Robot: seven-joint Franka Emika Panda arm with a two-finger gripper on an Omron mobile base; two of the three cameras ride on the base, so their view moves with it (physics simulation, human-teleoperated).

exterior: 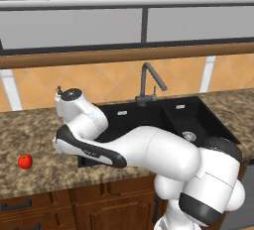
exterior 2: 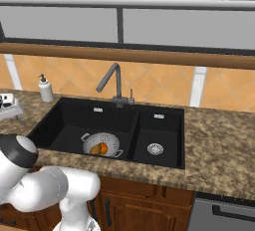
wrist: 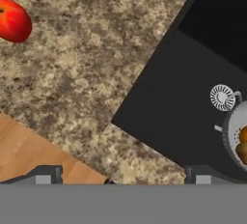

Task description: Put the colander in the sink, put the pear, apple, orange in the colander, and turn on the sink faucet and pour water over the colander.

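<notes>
Our gripper [wrist: 120, 177] hangs open and empty above the granite counter [wrist: 87, 73], at the black sink's [exterior 2: 69, 118] corner. The colander [exterior 2: 103, 144] already sits in the large basin, with the orange [exterior 2: 103, 148] and pear [exterior 2: 95, 150] inside. We judge the apple [exterior: 25, 161], alone on the counter, comes next, then the sink faucet [exterior 2: 113, 83].
</notes>
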